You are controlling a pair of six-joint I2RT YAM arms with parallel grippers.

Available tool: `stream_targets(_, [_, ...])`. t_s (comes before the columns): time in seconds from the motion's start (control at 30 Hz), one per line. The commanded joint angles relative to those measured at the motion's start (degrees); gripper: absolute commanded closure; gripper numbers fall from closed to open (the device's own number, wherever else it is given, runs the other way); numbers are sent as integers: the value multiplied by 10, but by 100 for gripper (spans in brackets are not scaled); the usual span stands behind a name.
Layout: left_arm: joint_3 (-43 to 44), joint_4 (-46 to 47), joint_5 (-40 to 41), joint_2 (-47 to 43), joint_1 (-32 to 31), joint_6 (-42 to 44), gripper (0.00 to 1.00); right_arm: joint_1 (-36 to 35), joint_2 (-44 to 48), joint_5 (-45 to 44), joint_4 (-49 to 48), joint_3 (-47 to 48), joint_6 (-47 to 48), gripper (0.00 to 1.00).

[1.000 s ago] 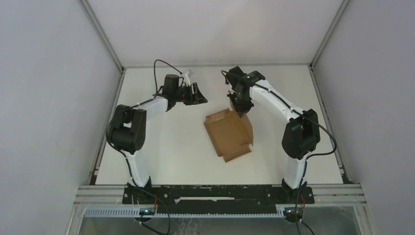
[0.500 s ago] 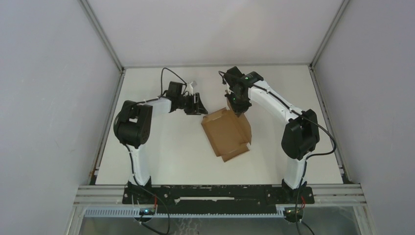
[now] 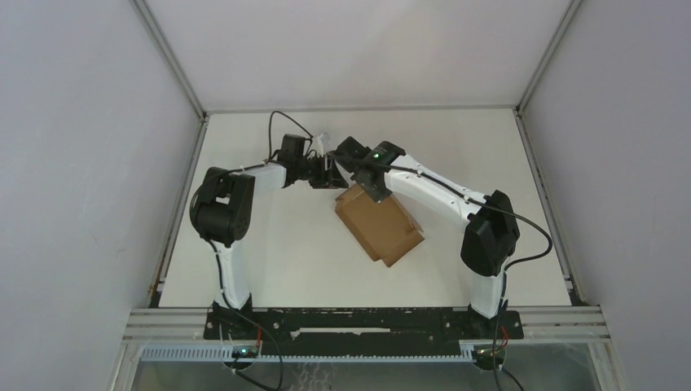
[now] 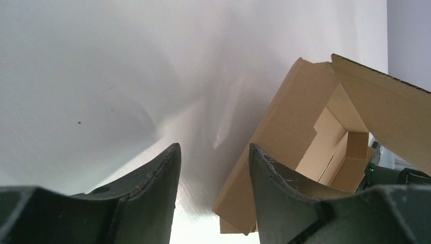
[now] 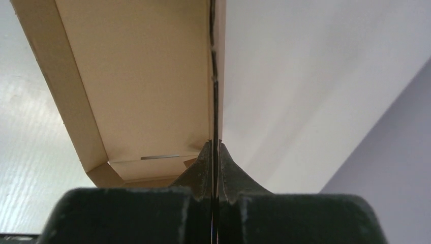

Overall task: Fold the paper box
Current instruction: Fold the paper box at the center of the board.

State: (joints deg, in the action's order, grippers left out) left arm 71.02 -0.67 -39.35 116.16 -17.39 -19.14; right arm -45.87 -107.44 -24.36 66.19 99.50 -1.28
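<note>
We find the paper box [image 3: 381,224] just right of the half-open, empty left gripper [image 4: 213,150]; the right gripper [image 5: 214,152] pinches its lid edge.

White tabletop [image 3: 285,261], matte, evenly lit, soft shadows. Pale grey walls [image 3: 81,163] left and right, lighter back panel [image 3: 358,49] beyond; aluminium posts [image 3: 167,55] at the far corners. Slotted metal rail [image 3: 570,324] along the near edge.

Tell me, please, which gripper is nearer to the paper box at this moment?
Right. The right gripper is shut on a thin edge of the paper box, so it touches it. The left gripper is open just beside the box's far left corner, apart from it.
</note>
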Motion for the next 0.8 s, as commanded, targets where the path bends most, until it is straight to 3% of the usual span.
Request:
stream_targets(0.0, [-10, 54, -22, -22, -2, -9, 43, -25, 37, -128, -2, 18, 11, 100])
stream_targets(0.3, [-73, 179, -43, -52, -7, -50, 44, -89, 39, -246, -15, 29, 57, 100])
stream_targets(0.77, [-101, 241, -7, -50, -16, -57, 44, -167, 3, -342, -6, 10, 51, 100])
